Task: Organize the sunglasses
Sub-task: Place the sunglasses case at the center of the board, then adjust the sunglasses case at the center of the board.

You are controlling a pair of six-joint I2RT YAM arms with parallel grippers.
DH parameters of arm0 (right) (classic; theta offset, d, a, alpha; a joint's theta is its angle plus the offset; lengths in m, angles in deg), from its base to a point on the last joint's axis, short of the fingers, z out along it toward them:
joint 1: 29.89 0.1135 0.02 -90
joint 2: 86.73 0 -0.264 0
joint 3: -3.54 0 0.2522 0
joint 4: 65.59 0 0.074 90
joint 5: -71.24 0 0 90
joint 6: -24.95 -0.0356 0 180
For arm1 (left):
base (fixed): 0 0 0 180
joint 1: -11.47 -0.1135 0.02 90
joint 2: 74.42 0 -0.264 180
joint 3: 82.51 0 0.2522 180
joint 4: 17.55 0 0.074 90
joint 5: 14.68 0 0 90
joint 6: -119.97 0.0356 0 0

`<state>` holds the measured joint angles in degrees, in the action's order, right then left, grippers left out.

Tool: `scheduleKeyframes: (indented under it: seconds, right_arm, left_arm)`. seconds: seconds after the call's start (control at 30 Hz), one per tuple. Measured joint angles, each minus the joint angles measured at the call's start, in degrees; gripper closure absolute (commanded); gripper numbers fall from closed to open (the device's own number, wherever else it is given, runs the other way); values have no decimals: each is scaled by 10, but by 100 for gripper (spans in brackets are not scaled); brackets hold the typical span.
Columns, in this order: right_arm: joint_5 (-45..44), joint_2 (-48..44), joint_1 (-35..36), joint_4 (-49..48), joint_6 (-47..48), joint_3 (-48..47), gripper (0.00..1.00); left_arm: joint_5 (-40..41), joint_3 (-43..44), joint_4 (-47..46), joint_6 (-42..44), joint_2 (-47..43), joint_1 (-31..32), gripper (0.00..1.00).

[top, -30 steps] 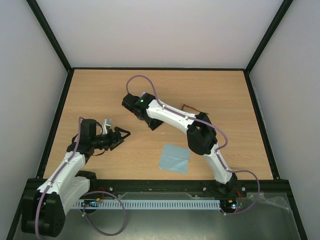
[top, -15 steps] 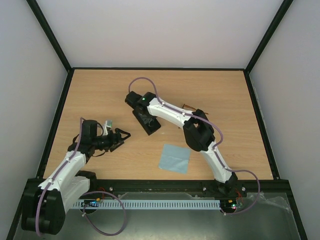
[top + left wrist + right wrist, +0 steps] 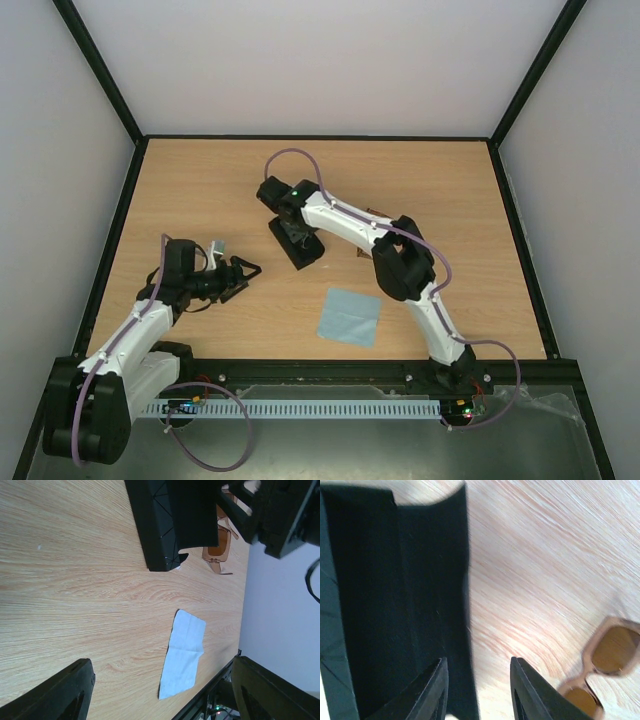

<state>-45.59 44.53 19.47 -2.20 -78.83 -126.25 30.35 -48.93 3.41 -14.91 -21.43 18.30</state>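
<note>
The sunglasses (image 3: 609, 664), brown-framed with amber lenses, lie on the wooden table just right of the black case (image 3: 395, 605); the left wrist view shows the sunglasses (image 3: 220, 545) behind the case (image 3: 162, 527). In the top view my right arm hides most of them. The case (image 3: 297, 243) lies mid-table, its lid open. My right gripper (image 3: 479, 682) hovers over the case's right edge, jaws apart, holding nothing. Farther left, my left gripper (image 3: 240, 271) is open and empty, pointing toward the case.
A light blue cloth (image 3: 350, 317) lies flat near the front edge, right of centre, also visible as the cloth (image 3: 185, 652) in the left wrist view. Black frame rails border the table (image 3: 200, 190) on all sides.
My right gripper has gone from shut to open above the case and shifted slightly toward the far right. The case has settled on the table. The left arm has barely moved.
</note>
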Motion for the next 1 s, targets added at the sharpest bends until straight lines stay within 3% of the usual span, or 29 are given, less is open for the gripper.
scheduleKeyframes:
  seconds: [0.13, 0.23, 0.33, 0.47, 0.67, 1.0]
  right_arm:
    - [6, -77, 0, -22, -27, 95, 63]
    - [28, -190, 0, -47, -59, 221, 64]
    - [74, -310, 0, -93, -98, 353, 73]
    - [137, -388, -1, -154, -147, 481, 88]
    - [204, -350, -1, -242, -195, 543, 93]
    - [229, -234, -22, -323, -231, 486, 97]
  left_arm:
    - [0, 0, 0, 3, 0, 0, 19]
    - [0, 0, 0, 9, 2, 0, 2]
    - [4, 0, 0, 12, 7, 0, 1]
    - [10, 0, 0, 17, 16, 0, 1]
    - [16, 1, 0, 18, 19, 0, 1]
    - [17, 2, 1, 18, 12, -1, 1]
